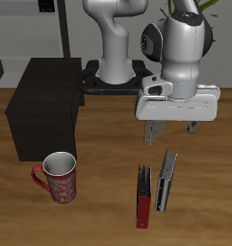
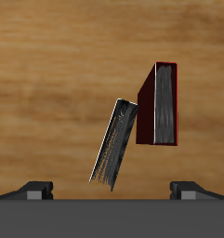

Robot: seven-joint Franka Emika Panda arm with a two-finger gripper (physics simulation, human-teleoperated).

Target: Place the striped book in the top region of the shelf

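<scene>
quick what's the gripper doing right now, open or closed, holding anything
Gripper: open and holding nothing, above the striped book, which stands on the table beside the red book.

You've got the striped book standing on edge near the table's front, just beside a red book. The shelf, dark and boxy, sits farther back.

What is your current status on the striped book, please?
Claw open, empty, hovering above the books. Striped book on the table, upright on edge, beside the red book. Shelf top bare. Mug stands before the shelf, off the direct path.
</scene>
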